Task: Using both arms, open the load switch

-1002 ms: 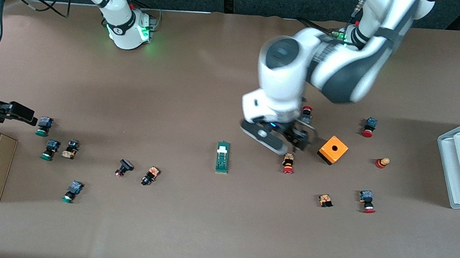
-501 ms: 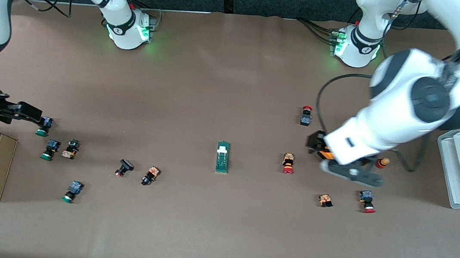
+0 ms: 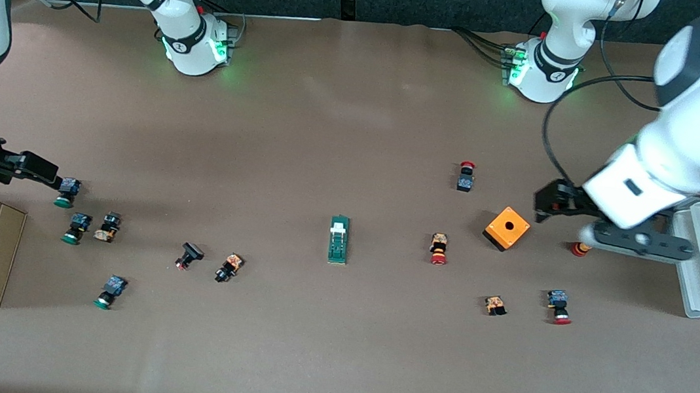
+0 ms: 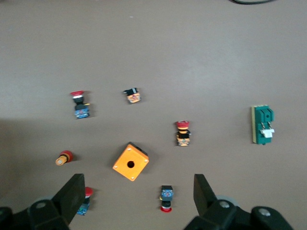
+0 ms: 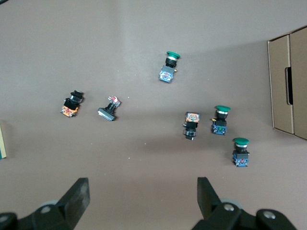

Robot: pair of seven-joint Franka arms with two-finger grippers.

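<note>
- Slim dark-green rectangular load switch (image 3: 338, 239) is seen lying mid-table, long axis pointing toward the front camera, touched by neither arm.
- Left gripper (image 4: 138, 197), fingers spread and empty, is held over the orange cube box (image 3: 507, 228); judged the nearer one.
- Right gripper (image 5: 143, 197), spread and empty, is held at its own table end, well apart.

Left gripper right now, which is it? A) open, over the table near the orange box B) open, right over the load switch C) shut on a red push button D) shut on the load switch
A: the left gripper has its fingers spread and empty beside the orange box, while the load switch lies untouched mid-table.
</note>
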